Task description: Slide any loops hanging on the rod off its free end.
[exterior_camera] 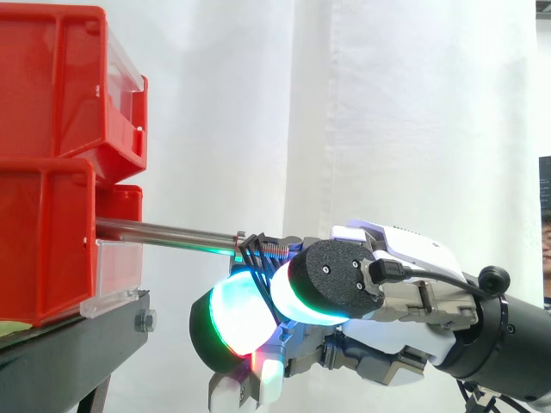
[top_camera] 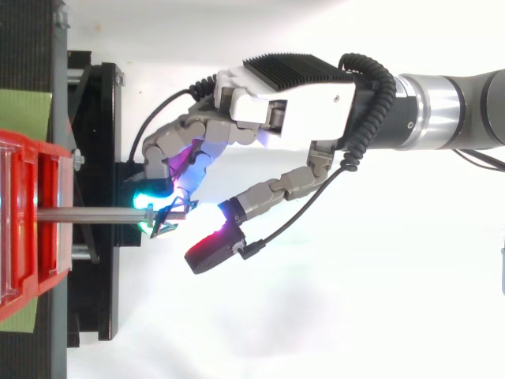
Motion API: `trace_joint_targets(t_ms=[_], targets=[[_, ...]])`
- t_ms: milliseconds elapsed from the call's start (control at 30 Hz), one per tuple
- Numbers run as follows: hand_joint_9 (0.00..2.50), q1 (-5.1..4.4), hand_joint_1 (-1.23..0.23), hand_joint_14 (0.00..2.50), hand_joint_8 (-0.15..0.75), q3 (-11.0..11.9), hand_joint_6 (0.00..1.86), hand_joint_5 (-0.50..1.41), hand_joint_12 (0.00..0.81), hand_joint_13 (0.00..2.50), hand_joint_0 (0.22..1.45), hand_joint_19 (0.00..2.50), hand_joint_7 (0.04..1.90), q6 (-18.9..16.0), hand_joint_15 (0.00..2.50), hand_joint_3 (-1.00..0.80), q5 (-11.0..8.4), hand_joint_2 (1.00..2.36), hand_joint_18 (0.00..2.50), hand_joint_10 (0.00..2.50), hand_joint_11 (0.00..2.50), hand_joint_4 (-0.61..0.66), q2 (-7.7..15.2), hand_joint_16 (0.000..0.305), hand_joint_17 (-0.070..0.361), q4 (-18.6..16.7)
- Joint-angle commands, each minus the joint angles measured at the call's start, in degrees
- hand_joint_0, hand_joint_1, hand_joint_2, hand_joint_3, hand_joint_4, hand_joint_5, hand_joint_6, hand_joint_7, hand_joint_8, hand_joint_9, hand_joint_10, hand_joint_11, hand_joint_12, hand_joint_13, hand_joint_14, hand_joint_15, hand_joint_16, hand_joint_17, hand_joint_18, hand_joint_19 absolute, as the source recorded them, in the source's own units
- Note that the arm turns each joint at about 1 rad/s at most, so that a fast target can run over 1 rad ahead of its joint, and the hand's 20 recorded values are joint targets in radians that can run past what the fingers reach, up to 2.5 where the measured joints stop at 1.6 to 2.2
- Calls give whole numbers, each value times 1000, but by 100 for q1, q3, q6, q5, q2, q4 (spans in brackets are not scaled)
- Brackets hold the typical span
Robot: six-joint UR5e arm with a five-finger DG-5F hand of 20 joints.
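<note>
A thin metal rod (exterior_camera: pixel 164 231) sticks out level from the lower red bin (exterior_camera: pixel 43 249), its free end pointing right. In the top view the rod (top_camera: pixel 87 213) runs through a small bundle of thin dark and blue cable loops (top_camera: pixel 170 213). The loops (exterior_camera: pixel 250 248) sit right at the rod's tip, and they still hang on it. My hand (top_camera: pixel 276 103) comes in from the right with its fingers (top_camera: pixel 170 154) curled down onto the loops. The thumb (top_camera: pixel 213 249) is spread away toward the near side. The hand (exterior_camera: pixel 405 258) lies level with the rod's end.
A second red bin (exterior_camera: pixel 60 86) is stacked on the lower one. Both rest on a black stand (exterior_camera: pixel 77 344) whose edge lies under the rod. A white curtain hangs behind. A green strip (top_camera: pixel 24 110) lies at the left of the stand.
</note>
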State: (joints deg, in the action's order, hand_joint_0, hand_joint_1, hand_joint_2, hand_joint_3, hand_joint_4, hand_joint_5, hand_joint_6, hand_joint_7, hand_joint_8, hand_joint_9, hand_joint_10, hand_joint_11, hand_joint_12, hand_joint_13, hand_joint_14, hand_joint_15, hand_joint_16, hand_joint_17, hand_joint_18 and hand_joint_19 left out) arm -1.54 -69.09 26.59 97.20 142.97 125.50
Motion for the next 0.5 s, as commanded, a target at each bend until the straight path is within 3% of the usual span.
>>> trace_joint_targets(t_ms=[0,233,467], targets=[[980,-5,-719,12,334,0,902,-145,371,904,601,450,1199,-4,324,-134,1,1022,798,13,468,147,3,47,105,1],[990,-5,-708,13,339,0,908,-141,377,906,598,441,1193,-4,323,-109,1,1023,809,13,470,146,-6,48,108,36],[992,-22,-698,13,342,0,908,-138,382,905,598,447,1184,4,323,-109,-8,1022,814,13,472,155,-112,49,110,308]])
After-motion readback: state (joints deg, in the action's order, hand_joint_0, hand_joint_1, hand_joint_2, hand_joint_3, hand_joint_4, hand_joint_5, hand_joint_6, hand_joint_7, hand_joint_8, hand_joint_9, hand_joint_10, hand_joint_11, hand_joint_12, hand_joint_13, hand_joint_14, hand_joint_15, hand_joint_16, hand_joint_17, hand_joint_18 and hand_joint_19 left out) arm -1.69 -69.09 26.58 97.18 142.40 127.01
